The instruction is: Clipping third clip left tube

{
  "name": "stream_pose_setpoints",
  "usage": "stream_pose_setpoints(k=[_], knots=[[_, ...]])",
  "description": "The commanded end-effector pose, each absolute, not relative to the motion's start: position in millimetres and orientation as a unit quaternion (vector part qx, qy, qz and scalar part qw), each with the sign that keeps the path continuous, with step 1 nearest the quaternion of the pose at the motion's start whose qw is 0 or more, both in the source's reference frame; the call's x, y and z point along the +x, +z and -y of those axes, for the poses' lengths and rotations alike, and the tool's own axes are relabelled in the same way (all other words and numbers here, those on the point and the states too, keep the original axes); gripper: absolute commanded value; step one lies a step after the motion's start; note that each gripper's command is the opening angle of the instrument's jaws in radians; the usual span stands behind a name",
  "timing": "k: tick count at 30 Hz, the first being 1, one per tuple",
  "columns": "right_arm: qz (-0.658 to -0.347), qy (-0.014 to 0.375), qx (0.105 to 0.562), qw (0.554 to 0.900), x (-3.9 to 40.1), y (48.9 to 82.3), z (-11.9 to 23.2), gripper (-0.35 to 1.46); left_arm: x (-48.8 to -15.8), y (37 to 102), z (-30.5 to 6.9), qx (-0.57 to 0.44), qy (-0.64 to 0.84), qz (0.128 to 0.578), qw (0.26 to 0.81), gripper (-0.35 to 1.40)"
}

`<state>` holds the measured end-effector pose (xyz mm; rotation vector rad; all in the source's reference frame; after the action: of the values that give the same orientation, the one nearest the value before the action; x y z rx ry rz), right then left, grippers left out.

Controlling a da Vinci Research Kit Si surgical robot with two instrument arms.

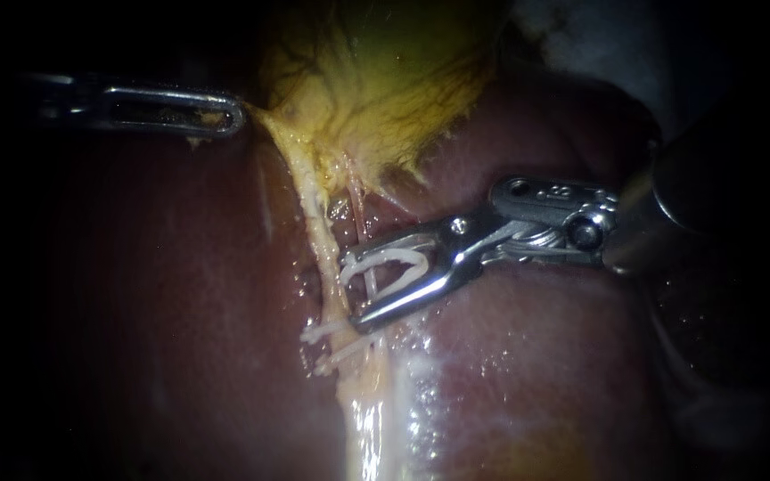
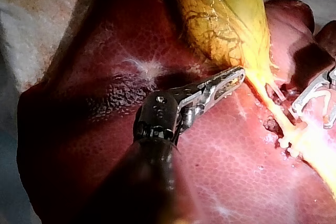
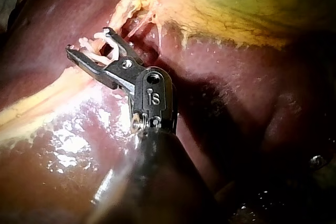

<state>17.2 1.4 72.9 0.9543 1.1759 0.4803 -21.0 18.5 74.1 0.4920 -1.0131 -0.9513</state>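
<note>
My right instrument (image 1: 352, 292) comes in from the right and carries a white clip (image 1: 396, 267) in its spread jaws. The jaw tips reach the yellowish left tube (image 1: 318, 236), and a thin strand (image 1: 370, 283) crosses inside the clip. Two white clips (image 1: 324, 343) sit on the left tube just below the jaws. My left instrument (image 1: 225, 114) holds the edge of the yellow gallbladder (image 1: 385, 80), jaws together on the tissue. The left wrist view shows those jaws (image 2: 233, 78) at the gallbladder's (image 2: 226, 14) narrow end. In the right wrist view the clip (image 3: 97, 45) sits between the jaws (image 3: 88, 40).
Dark red liver (image 1: 536, 356) lies all around the tubes, wet and shiny below the clips. Pale cloth (image 2: 31, 24) shows beyond the liver's edge in the left wrist view, and some (image 1: 572, 36) at the endoscope view's upper right.
</note>
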Motion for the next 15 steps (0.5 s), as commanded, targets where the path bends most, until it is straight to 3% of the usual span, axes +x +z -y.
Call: stream_pose_setpoints(k=[1, 15], knots=[[-0.526, 0.218, 0.43, 0.701, 17.0, 73.5, -1.3, 0.49, -21.0, 74.1, -18.5, 0.224, -0.434, 0.462, 0.74, -0.35], [-0.513, 0.234, 0.437, 0.701, 16.9, 79.4, 0.4, 0.49, -21.0, 74.2, -18.5, 0.224, -0.433, 0.462, 0.74, -0.35]])
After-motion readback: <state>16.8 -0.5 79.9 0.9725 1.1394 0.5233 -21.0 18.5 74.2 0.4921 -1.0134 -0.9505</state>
